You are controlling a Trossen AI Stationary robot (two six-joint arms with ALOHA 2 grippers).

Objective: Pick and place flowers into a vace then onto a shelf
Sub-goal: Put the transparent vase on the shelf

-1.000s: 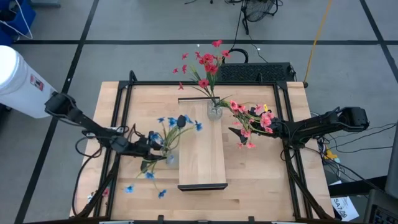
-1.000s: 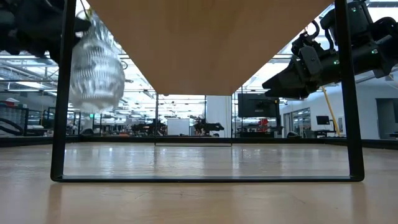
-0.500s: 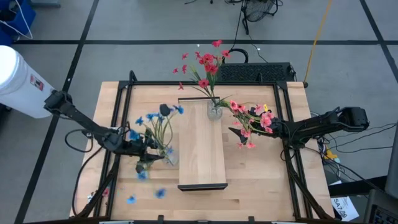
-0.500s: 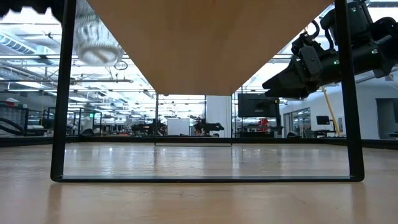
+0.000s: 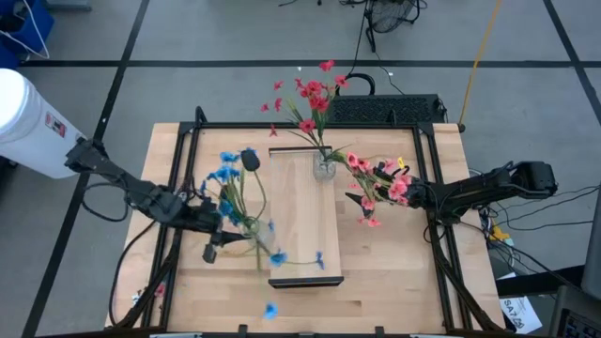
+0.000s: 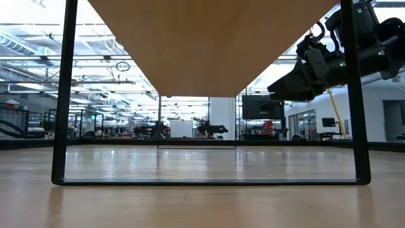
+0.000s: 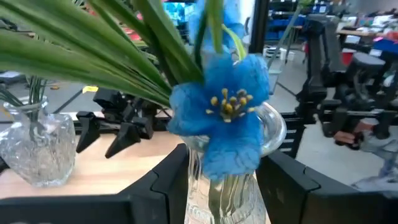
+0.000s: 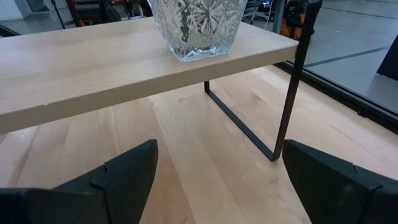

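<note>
My left gripper (image 5: 225,225) is shut on a clear glass vase (image 5: 250,228) holding blue flowers (image 5: 225,171), just left of the shelf (image 5: 303,225). More blue sprays (image 5: 274,257) trail over the shelf's near end. In the left wrist view a blue blossom (image 7: 227,118) fills the middle above the vase (image 7: 224,193). A second glass vase (image 5: 324,169) with red-pink flowers (image 5: 310,94) stands on the shelf's far end. Some of its sprays (image 5: 377,183) lean over my open, empty right gripper (image 5: 355,197), which hangs right of the shelf. My left gripper pinches the vase's narrow upper part (image 7: 214,186), just below the flared rim (image 7: 270,124), between its two fingers (image 7: 168,186). The fingers come level from the table's left side. The vase stands about upright in the hold, lifted clear of the table.
The shelf stands on thin black legs (image 6: 63,95) with open room beneath it (image 6: 209,158). The tabletop has a black frame (image 5: 188,141). Cables (image 5: 141,253) lie by the left arm. My right gripper also shows in the low view (image 6: 275,88), raised to the shelf's height.
My left gripper has risen with the vase, which has gone up out of the low view. The blue sprays have swung about: one bunch now points toward the far edge, and others trail toward the near right over the shelf's near end.
</note>
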